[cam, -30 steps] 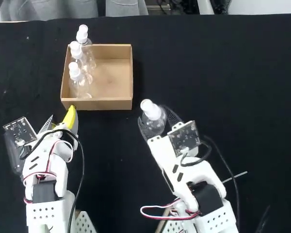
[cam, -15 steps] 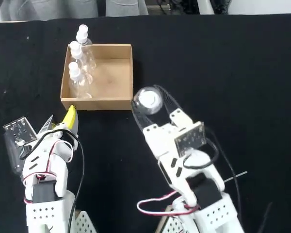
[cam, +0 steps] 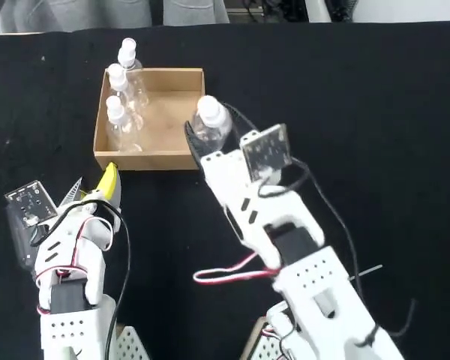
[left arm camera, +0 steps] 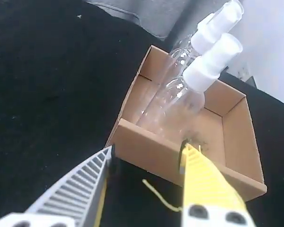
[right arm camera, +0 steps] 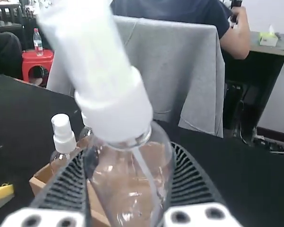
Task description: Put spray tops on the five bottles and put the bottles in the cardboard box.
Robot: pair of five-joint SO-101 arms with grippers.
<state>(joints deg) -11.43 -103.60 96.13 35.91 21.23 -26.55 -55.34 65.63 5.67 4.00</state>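
The cardboard box (cam: 187, 90) stands at the back left of the black table. Three clear bottles with white spray tops (cam: 117, 112) stand along its left wall, and the left wrist view shows them (left arm camera: 199, 75) beyond the box's near wall (left arm camera: 146, 156). My right gripper (cam: 208, 139) is shut on a fourth capped bottle (cam: 209, 114), held upright over the box's right rim. In the right wrist view this bottle (right arm camera: 128, 184) sits between the black fingers (right arm camera: 61, 189). My left gripper (cam: 90, 187) is open and empty just in front of the box's near left corner.
A clear bottle-like thing (cam: 19, 240) lies on the table at the left arm's outer side, partly hidden by its camera board. A grey-draped chair and a person sit beyond the table's far edge. A thin stick (cam: 364, 272) lies at the right.
My right arm has carried the capped bottle back and left, from the table in front of the box's right corner to above its right rim. The left arm has stayed still.
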